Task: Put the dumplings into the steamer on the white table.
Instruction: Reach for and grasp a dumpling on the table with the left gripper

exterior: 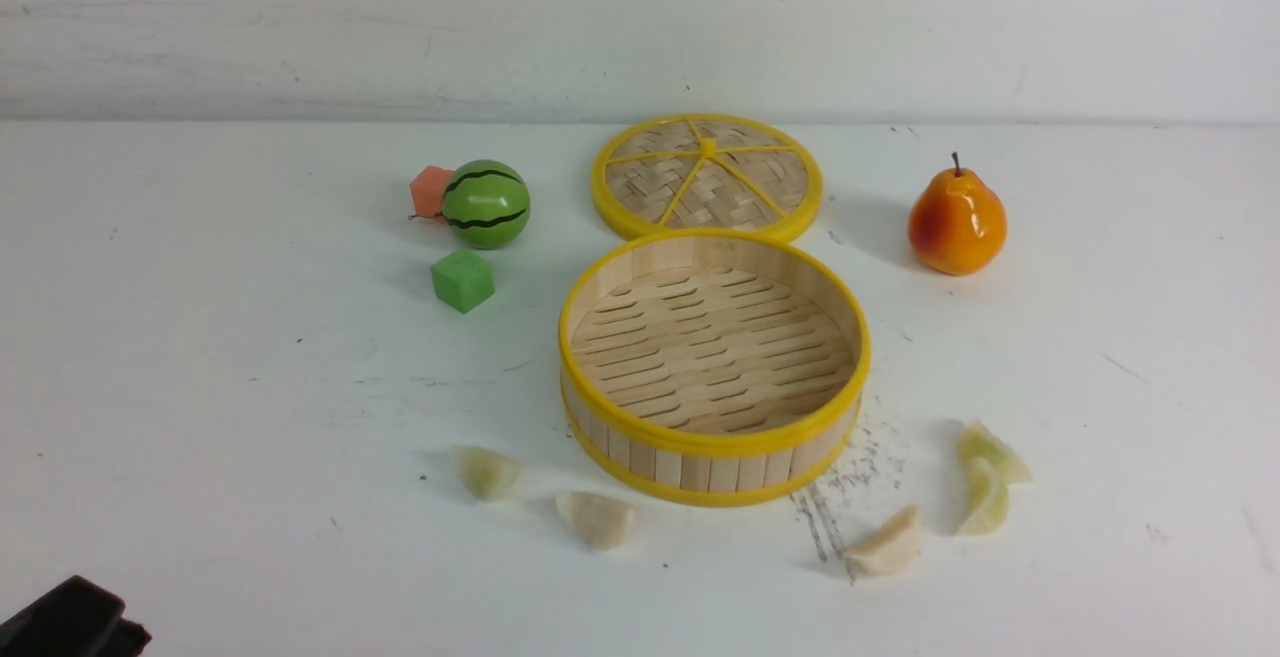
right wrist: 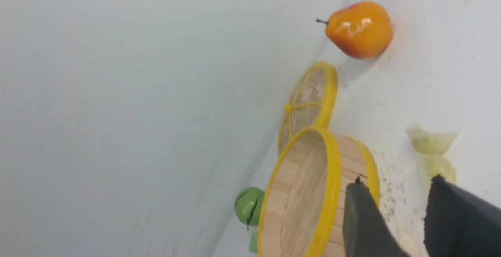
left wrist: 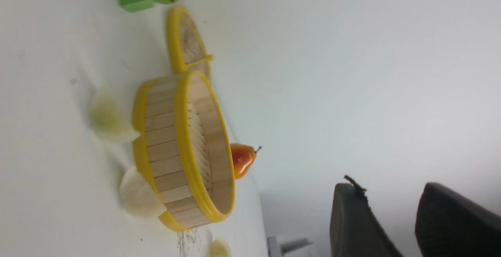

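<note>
Bamboo lid (exterior: pixel 707 177) just behind steamer (exterior: pixel 700 462); pear (exterior: pixel 957 222), watermelon (exterior: pixel 486 203), cube (exterior: pixel 463 280) nearby; both jaws apart, empty.

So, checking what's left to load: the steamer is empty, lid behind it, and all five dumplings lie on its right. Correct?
No: the front view shows three dumplings right of the steamer and two on its left. The rest holds.

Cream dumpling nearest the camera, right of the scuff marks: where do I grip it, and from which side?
Come from above with the right gripper. The cream dumpling lies alone on the white table, so pinch across its plump middle, probably not its tapered ends.
</note>
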